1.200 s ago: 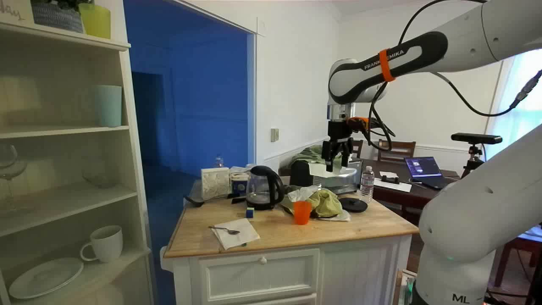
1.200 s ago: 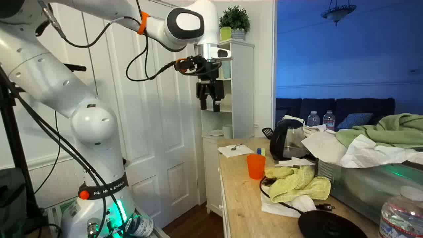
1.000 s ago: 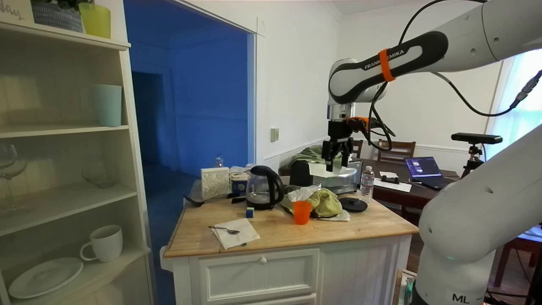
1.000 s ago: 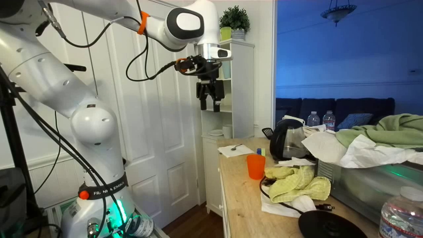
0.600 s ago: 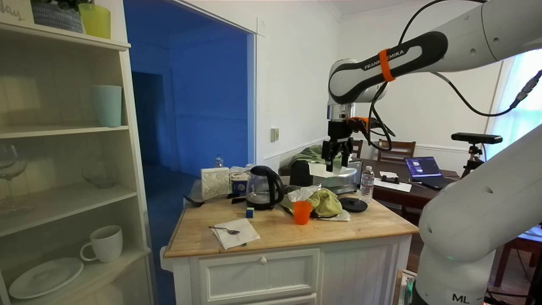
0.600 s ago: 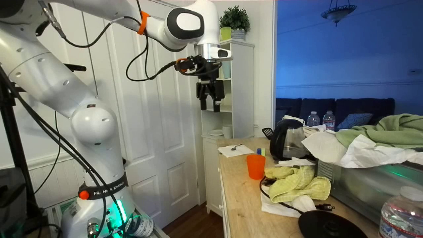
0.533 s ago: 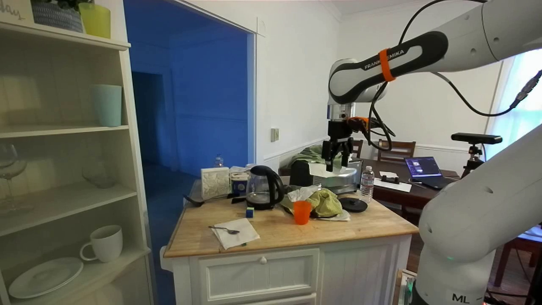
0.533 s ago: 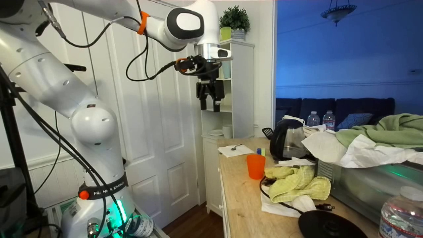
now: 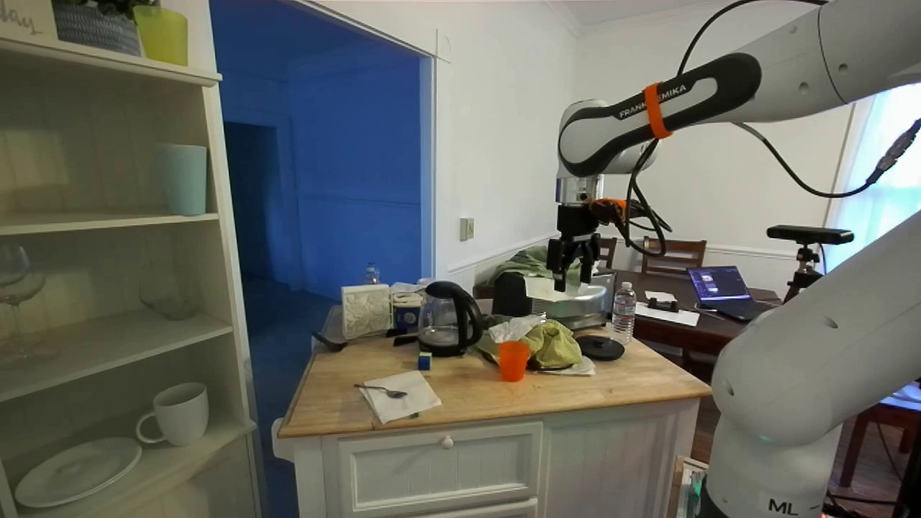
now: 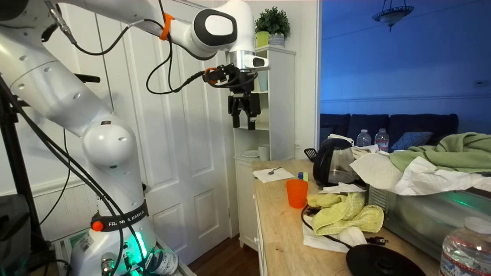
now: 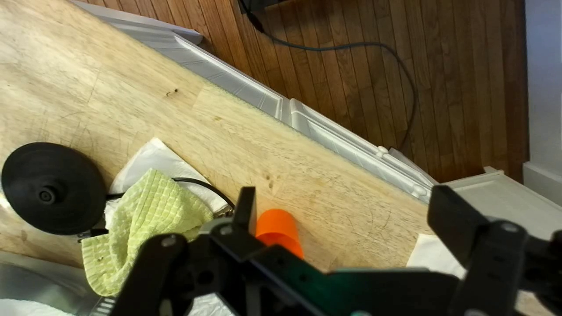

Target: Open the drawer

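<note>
In an exterior view, with the cup as reference, the kettle stands behind-left, the cloth behind-right, the napkin front-left, the drawer below.

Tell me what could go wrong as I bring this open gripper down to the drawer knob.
If lowered too early, the gripper might clip the orange cup standing on the wooden top. The napkin, with a spoon on it, lies near the edge above the drawer and could get dragged. The knob is small and round, so a grip may slip.
</note>
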Robot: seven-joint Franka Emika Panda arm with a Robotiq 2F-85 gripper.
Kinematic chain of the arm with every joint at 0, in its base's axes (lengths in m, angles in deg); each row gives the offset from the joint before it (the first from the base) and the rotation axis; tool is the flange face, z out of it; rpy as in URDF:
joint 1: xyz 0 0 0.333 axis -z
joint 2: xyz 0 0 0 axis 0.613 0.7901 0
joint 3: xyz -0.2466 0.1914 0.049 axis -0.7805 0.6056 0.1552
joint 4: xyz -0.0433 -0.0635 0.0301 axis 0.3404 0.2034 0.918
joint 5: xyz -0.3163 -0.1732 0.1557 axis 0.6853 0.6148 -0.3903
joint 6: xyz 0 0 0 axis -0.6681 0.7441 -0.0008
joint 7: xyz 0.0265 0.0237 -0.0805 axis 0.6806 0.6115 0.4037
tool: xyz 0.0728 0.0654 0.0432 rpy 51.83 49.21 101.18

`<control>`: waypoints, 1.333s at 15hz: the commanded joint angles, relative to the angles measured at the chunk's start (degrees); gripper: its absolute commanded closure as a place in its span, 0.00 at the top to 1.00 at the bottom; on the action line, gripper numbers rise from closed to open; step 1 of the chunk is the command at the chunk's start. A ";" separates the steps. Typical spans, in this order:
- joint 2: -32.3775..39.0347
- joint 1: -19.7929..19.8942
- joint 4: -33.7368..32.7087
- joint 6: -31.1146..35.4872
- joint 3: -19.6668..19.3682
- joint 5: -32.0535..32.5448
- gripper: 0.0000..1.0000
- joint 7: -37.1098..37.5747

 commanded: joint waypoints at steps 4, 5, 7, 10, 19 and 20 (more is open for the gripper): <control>1.42 -2.31 6.88 4.77 9.73 -0.69 1.00 15.51; 1.67 -1.81 9.16 7.06 12.44 -1.87 1.00 20.51; 2.77 -0.58 12.98 12.51 17.98 -4.92 1.00 29.77; 4.97 -3.45 18.15 25.59 20.88 -6.36 1.00 41.36; 24.13 12.20 16.39 55.17 40.20 19.61 1.00 75.36; 25.00 15.20 16.35 55.09 42.54 24.36 1.00 78.28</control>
